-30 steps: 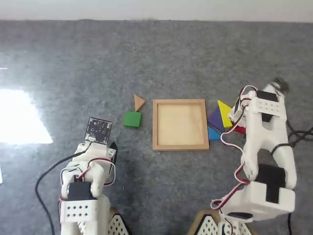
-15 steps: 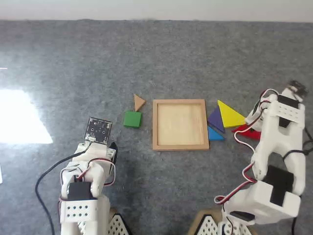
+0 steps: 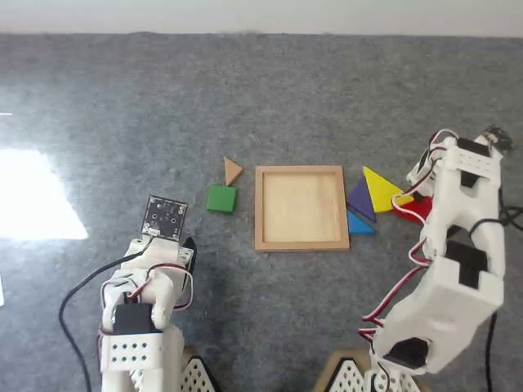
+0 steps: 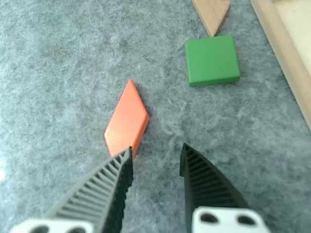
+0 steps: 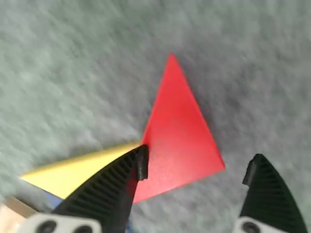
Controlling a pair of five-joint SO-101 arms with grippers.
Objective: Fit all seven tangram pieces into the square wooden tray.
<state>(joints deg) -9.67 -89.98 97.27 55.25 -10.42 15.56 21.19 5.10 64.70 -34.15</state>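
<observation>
The right fingers (image 5: 114,187) are spread wide and hold nothing. The red triangle (image 5: 177,141) lies flat on the counter (image 3: 122,98) in the gap between them, and that fit decides the grasp. It does not sit centred in the gap. One fingertip is at the edge where the triangle meets the yellow triangle (image 5: 73,172), while the other stands well off its far corner. The triangle's sharp point aims away from the fingers, so closing would pinch it across its wide end. With yellow touching on one side, that finger could catch yellow instead of red. A small shift toward the yellow side looks wise first.

In the high view the red triangle is the piece farthest from the tray (image 3: 260,208). The yellow, purple (image 3: 359,198) and blue (image 3: 358,222) pieces lie between it and the tray's rim, and the tray holds no pieces yet. The right arm is the nearer one to this cluster.

The left fingers (image 4: 104,189) are also parted and empty, low over the counter. One tip is just at the near point of the orange piece (image 4: 127,119), whose long axis runs away from the fingers at a slant. The green square (image 4: 212,60) and wooden triangle (image 4: 211,12) are beyond it, beside the tray.
</observation>
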